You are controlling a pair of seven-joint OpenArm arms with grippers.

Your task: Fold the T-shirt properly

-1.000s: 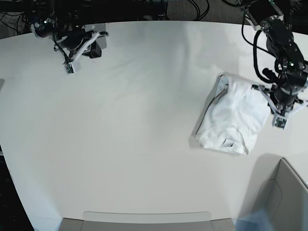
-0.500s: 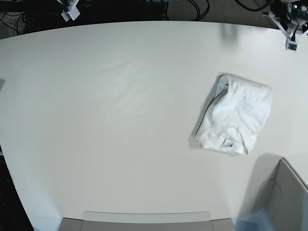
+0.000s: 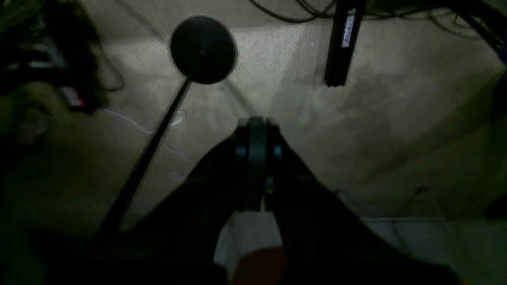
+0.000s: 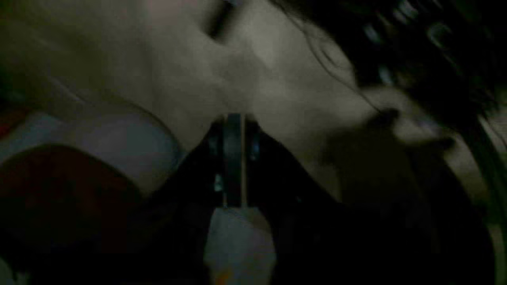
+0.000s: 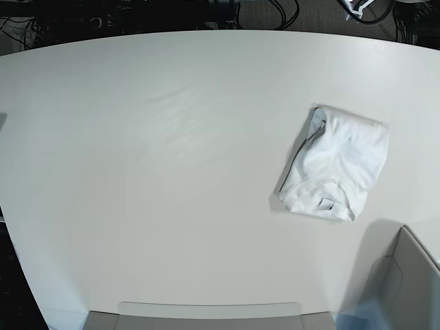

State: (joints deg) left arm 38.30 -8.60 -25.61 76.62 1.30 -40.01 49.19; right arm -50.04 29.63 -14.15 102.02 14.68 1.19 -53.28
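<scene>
The left gripper (image 3: 253, 166) is showing its two fingers pressed together with nothing between them, and beyond its tips there is only dim floor, a round black foot on a slanting rod (image 3: 202, 49) off to one side, and a dark upright post (image 3: 340, 43) further ahead. No cloth is lying anywhere near it. The right gripper (image 4: 233, 158) is likewise closed on nothing, its fingers meeting in a thin line, and what lies past them is blurred and too dark to name.

Both wrist cameras are looking at ground off the table, so the arms appear to be drawn up and back, pointing away from the work; in the overhead view neither gripper is appearing over the table (image 5: 172, 172).

The T-shirt (image 5: 337, 165) is lying well apart from both grippers, on the table's right-hand part in the overhead view, as a compact, roughly rectangular bundle with its small tag facing up near the lower edge. Judging by that shape and the empty grippers, the folding is looking finished or very nearly so, which would explain the arms being parked clear of it.
</scene>
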